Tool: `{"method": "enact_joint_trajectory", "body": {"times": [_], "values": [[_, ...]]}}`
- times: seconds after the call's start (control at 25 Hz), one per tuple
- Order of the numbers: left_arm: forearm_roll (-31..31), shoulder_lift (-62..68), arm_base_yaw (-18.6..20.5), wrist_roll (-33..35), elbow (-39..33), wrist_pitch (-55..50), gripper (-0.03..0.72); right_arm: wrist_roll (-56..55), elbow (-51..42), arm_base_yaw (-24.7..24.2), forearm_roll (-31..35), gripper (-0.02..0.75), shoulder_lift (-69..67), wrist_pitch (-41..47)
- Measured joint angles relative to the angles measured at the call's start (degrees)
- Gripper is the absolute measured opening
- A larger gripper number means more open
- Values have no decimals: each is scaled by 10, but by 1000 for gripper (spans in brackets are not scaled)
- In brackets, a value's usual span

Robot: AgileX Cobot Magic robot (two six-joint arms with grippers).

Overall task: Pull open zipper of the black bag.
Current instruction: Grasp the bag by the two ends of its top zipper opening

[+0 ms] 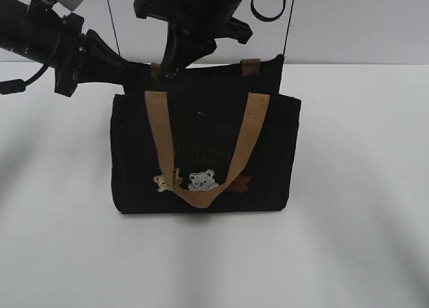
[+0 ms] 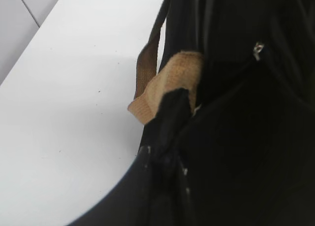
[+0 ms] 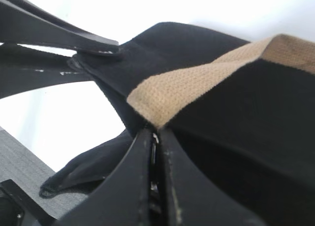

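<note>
bag (image 1: 204, 154) upright mid-table (image 1: 60, 254), left pincer (image 1: 137, 72) at its top-left corner, right pincer (image 1: 175, 61) at top edge

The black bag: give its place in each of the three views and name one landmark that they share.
Exterior view: the black bag stands at the centre of the white table, both arms at its top edge.
Left wrist view: it fills the right half.
Right wrist view: it fills the centre and right, its zipper pull between the fingers.
Shared landmark: the tan webbing handle.
</note>
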State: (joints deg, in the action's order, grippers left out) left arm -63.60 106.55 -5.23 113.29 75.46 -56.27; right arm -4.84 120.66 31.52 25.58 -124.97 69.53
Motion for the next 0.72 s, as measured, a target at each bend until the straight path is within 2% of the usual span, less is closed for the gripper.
{"method": "enact_joint_trajectory", "body": {"times": [0.72], "values": [[20, 0, -1, 0, 1, -16, 53, 15, -2, 3, -162, -9, 43, 4]]}}
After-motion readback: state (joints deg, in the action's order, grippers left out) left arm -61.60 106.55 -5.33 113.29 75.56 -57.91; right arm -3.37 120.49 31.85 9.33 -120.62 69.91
